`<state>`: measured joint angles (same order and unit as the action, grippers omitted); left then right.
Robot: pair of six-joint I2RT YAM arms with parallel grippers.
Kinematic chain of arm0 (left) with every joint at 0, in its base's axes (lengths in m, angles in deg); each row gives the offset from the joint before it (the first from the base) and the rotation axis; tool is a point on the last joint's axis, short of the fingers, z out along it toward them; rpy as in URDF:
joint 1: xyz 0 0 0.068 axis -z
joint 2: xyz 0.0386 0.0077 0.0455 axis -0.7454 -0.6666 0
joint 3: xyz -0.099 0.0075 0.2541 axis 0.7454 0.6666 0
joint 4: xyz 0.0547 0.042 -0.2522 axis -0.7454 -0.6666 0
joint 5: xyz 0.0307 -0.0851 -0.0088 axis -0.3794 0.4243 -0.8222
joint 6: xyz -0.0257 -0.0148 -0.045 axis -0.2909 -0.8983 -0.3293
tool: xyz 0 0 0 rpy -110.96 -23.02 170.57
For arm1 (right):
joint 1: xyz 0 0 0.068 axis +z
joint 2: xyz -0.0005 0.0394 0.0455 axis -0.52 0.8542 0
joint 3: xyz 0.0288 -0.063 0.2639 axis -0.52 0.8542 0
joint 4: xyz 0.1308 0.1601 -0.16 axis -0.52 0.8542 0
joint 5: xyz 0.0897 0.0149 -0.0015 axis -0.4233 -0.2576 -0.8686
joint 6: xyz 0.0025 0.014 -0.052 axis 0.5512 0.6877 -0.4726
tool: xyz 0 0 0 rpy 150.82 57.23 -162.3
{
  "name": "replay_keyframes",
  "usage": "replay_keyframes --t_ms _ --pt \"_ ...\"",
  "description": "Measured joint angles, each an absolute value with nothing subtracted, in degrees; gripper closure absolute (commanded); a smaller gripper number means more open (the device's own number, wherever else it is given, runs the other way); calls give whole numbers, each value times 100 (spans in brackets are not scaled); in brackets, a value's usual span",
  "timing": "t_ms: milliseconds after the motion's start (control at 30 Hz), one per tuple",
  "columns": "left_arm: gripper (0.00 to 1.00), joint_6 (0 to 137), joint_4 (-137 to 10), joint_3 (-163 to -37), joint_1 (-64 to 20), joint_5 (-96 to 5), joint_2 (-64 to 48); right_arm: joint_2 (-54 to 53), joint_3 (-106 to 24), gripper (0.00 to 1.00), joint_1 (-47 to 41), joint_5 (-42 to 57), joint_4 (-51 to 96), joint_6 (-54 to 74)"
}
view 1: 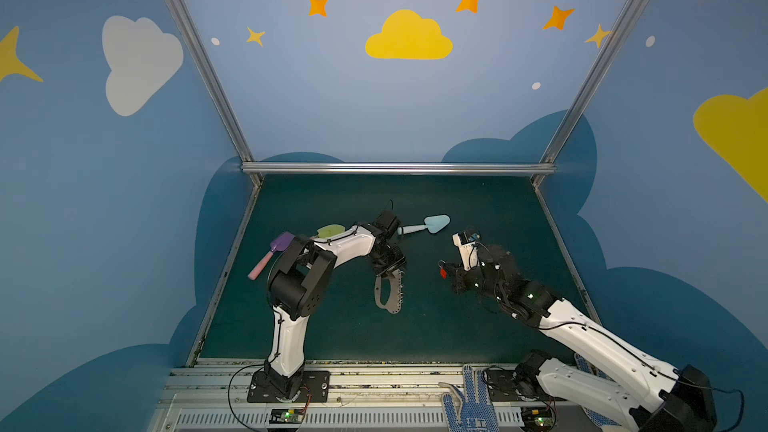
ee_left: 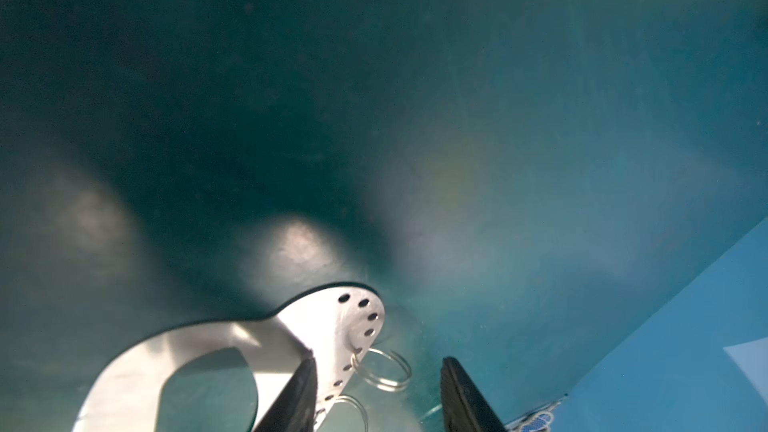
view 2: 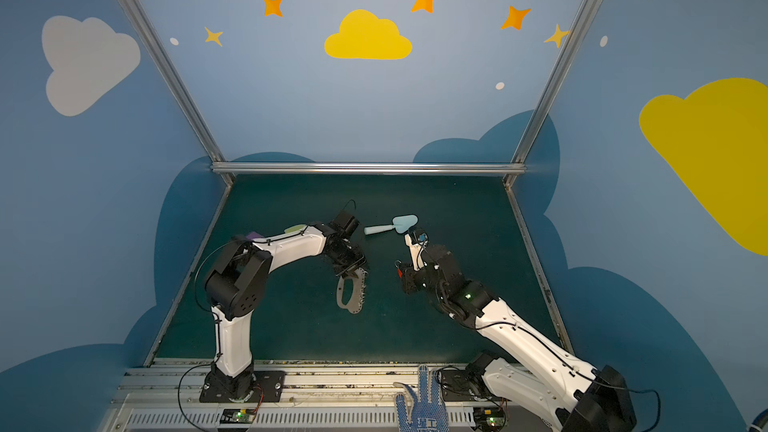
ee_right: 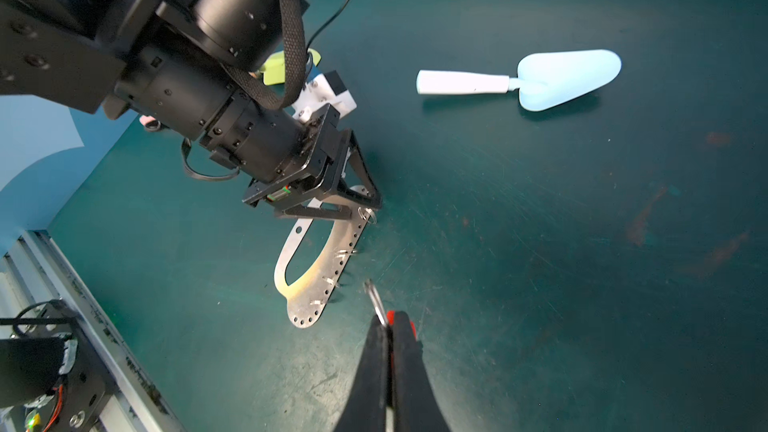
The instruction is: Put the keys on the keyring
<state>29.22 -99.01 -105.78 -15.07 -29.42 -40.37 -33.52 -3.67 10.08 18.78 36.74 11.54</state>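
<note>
Pinched shut in right hand point(ee_right: 390, 324), beside keyring point(ee_right: 309, 297): keys point(ee_right: 375, 303), likely light, stiff; best held by red tag point(ee_right: 390, 317). Over its ringed edge: left hand point(ee_left: 378, 363), part open, empty.

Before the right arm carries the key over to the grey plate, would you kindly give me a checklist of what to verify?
1. Key held: ok. The right gripper is shut on the key at its red tag, with the metal end poking past the fingers.
2. Plate steadied: not ok. The left gripper has its fingers apart on either side of the plate's holed edge, clamping nothing.
3. Target ring visible: ok. A ring hangs off that edge between the left fingers.
4. Ring's split facing the key: cannot tell.
5. Path clear: ok. Bare table lies between key and plate, and the blue shovel is well aside.
</note>
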Motion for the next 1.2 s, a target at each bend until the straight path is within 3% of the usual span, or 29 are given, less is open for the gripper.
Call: replay_keyframes --t_ms 100,200,367,833,1200 --pt "67 2807 -9903 -10580 -1520 -2885 -4105 -3415 -242 100 1008 1916 3674 1154" --pt "86 2724 -9901 -10611 -1531 -2774 -4179 -3433 -198 100 1008 1972 3702 1154" --pt "93 2667 -9905 -10611 -1535 -2693 -4219 -3540 -179 100 1010 2047 3702 1156" --pt "96 2715 -9949 -10657 -1546 -2667 -4210 -3363 -30 100 1111 1868 3411 1108" --pt "96 2706 -9593 -10628 -1568 -2492 -3563 -2231 -135 100 1143 1400 2815 1180"
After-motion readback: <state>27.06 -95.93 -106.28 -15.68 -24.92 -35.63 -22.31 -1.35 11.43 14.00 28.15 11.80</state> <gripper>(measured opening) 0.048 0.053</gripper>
